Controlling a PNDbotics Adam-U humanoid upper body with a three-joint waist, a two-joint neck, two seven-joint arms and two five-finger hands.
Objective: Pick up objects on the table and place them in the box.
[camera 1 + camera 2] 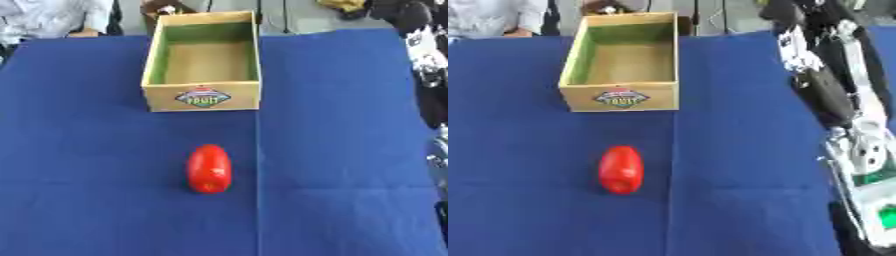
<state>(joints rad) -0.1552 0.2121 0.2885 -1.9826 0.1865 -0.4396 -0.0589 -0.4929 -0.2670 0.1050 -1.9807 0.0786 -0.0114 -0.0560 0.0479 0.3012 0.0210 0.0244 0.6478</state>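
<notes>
A red oval fruit (208,168) lies on the blue cloth near the middle, a little in front of the box. The open wooden box (203,98) with a "FRUIT" label and green inner walls stands at the far middle; nothing shows inside it. My right arm (833,95), black with silver and white parts, runs down the right edge of the right eye view, well to the right of the fruit and touching neither thing. Its hand end (871,200) near the lower right corner is blurred. My left hand shows in no view.
The blue cloth (87,150) covers the whole table, with a crease running from the box toward me. A person's sleeve and dark clutter lie past the far edge, behind the box.
</notes>
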